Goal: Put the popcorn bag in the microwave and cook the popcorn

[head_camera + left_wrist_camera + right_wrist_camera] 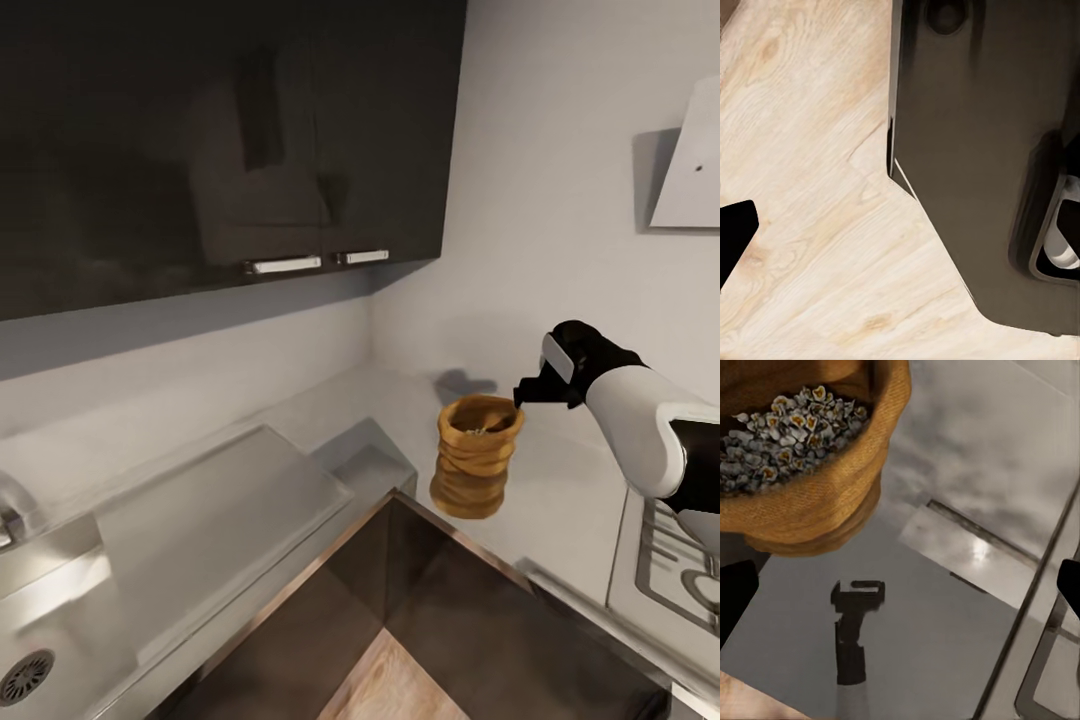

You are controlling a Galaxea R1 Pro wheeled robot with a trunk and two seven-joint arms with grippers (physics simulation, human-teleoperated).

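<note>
only the left jaws are hard to read outright: the right gripper [522, 392] is beside the rolled rim of the popcorn bag [476, 456] at the rim's 3 o'clock side in the head view, and the bag stands on the countertop [560, 480]; the jaws are wide open, not clenched on that rim, and the fingertips themselves show at both edges of the right wrist view, clear of the cloth. for the left gripper i cannot tell; in its wrist view a dark finger [733, 234] juts in over pale wooden floor [810, 150] beside a dark cabinet front [975, 150]. the bag is tan-orange, wrinkled and upright, with the popcorn [784, 431] heaped inside it, grey-white bits with some yellow. in the right wrist view the bag stands on the grey glossy worktop and the gripper's shadow [853, 630] lies on the surface under it. from the bag in the head view, dark wall cabinets [220, 140] sit at 11 o'clock, a sink [40, 640] with a drain at 8 o'clock, a white hood [690, 170] at 1 o'clock, and a steel gas hob [670, 570] at 4 o'clock.
</note>
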